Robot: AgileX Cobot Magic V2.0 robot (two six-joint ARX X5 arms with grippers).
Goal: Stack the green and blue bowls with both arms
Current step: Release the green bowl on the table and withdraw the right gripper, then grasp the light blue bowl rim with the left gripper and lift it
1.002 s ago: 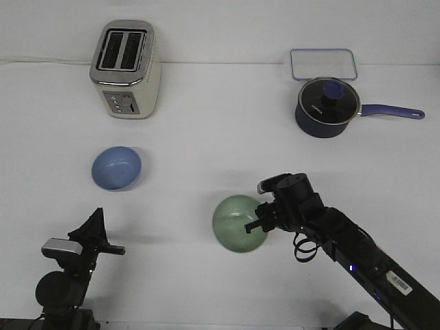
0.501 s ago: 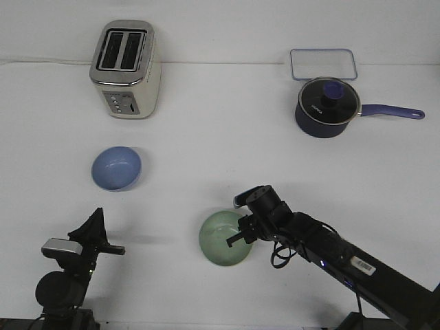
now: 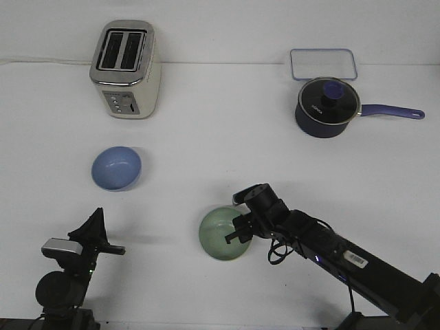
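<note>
The pale green bowl (image 3: 221,234) sits on the white table near the front centre. My right gripper (image 3: 236,231) is opening at the green bowl's right rim, the black arm reaching in from the lower right. The light blue bowl (image 3: 116,168) sits upright and empty at the left, apart from both grippers. My left gripper (image 3: 95,230) rests at the front left corner, well in front of the blue bowl and holding nothing; its jaws are shut.
A cream toaster (image 3: 126,69) stands at the back left. A dark navy saucepan (image 3: 327,106) with a glass lid and long handle stands at the back right, with a clear lidded container (image 3: 323,64) behind it.
My right gripper has carried the green bowl leftward and slightly toward the front over the last second. The left arm and blue bowl have not moved.
</note>
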